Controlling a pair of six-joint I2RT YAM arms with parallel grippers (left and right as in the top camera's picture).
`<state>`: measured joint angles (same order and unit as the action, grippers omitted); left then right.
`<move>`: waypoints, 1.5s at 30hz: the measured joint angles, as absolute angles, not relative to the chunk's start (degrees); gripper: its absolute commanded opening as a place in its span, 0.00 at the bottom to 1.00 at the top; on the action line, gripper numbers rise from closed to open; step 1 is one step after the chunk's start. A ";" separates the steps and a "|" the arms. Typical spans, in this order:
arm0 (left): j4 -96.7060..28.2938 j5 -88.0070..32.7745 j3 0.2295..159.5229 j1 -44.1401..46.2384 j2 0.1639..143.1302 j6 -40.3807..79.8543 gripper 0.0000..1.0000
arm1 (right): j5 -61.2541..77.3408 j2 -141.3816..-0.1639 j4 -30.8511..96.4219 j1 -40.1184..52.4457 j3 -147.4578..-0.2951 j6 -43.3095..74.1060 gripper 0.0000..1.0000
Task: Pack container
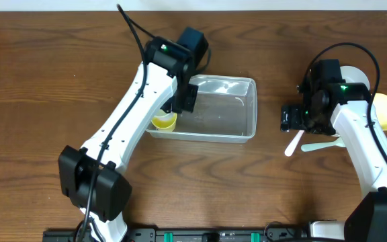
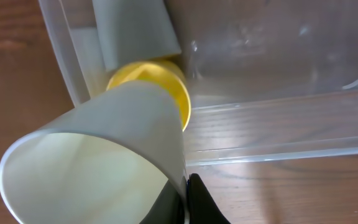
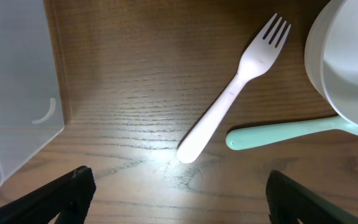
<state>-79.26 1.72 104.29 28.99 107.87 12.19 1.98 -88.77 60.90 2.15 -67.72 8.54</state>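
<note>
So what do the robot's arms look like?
The left arm and right arm are smooth white tubes with chunky black joints. Each has a tiny green light near its wrist and a thin black cable looping off. The right tool has black fingers.

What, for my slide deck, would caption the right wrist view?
Open right claw over white fork and mint handle, clear container alongside.
</note>
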 measured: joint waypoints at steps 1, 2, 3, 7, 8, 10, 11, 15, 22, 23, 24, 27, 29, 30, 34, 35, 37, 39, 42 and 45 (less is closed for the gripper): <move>-78.98 1.72 103.46 28.88 107.87 12.21 0.06 | 1.98 -88.77 60.90 2.15 -67.72 8.54 0.89; -78.70 1.72 102.94 28.80 107.87 12.21 0.06 | 1.98 -88.77 60.90 2.15 -67.72 8.51 0.89; -78.43 1.72 102.45 28.69 107.87 12.21 0.08 | 1.98 -88.77 60.90 2.15 -67.72 8.54 0.89; -77.82 1.76 101.80 28.58 107.87 12.23 0.49 | 1.98 -88.77 60.95 2.15 -67.72 8.54 0.89; -77.60 1.76 101.80 28.60 107.87 12.29 0.52 | 1.98 -88.77 60.95 2.15 -67.72 8.54 0.89; -77.23 1.74 101.80 28.60 107.87 12.27 0.57 | 1.98 -88.77 60.97 2.15 -67.72 8.54 0.89; -77.03 1.76 101.80 28.60 107.87 12.10 0.57 | 1.98 -88.77 60.99 2.15 -67.72 8.54 0.89; -77.01 2.17 101.82 28.58 107.85 12.21 0.58 | 1.98 -88.77 61.06 2.15 -67.72 8.54 0.89; -76.90 5.61 101.84 24.53 101.86 13.93 0.61 | 1.52 -88.77 59.57 2.15 -67.88 8.80 0.91; -76.90 5.87 101.89 22.72 99.81 14.39 0.61 | 0.93 -88.77 59.83 2.13 -68.36 8.99 0.91; -76.90 6.02 101.97 20.25 97.43 14.79 0.61 | 0.21 -88.77 60.23 2.09 -69.06 9.13 0.92; -76.90 5.98 102.32 13.80 92.07 15.46 0.61 | -2.90 -88.77 62.06 1.65 -74.76 9.67 0.93; -76.88 5.74 102.37 9.58 89.06 15.75 0.61 | -4.97 -88.75 62.13 0.71 -79.24 9.69 0.91; -76.86 5.45 102.37 7.64 87.77 15.90 0.61 | -6.13 -88.66 61.93 -0.16 -81.54 9.82 0.91; -75.81 4.03 102.19 2.66 84.86 16.10 0.61 | -8.51 -88.23 62.00 -4.23 -84.49 9.89 0.90; -75.37 3.51 101.84 1.83 84.38 16.10 0.61 | -8.88 -88.47 62.37 -5.45 -84.49 9.89 0.90; -74.30 2.66 100.62 0.54 83.50 16.08 0.61 | -9.21 -90.02 63.05 -7.86 -84.49 9.78 0.90; -72.84 1.76 98.52 -0.32 82.70 16.08 0.61 | -9.47 -92.75 63.13 -9.58 -84.49 9.47 0.90; -70.70 0.69 94.52 -0.67 82.24 16.08 0.61 | -9.89 -98.50 62.94 -10.55 -84.49 8.84 0.91; -68.23 -0.25 89.30 -0.69 82.30 16.08 0.61 | -9.89 -103.28 62.41 -10.52 -84.47 8.49 0.91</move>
<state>-68.23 -0.25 89.30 -0.69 82.30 16.08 -9.89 -103.28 62.41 -10.52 -84.47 8.49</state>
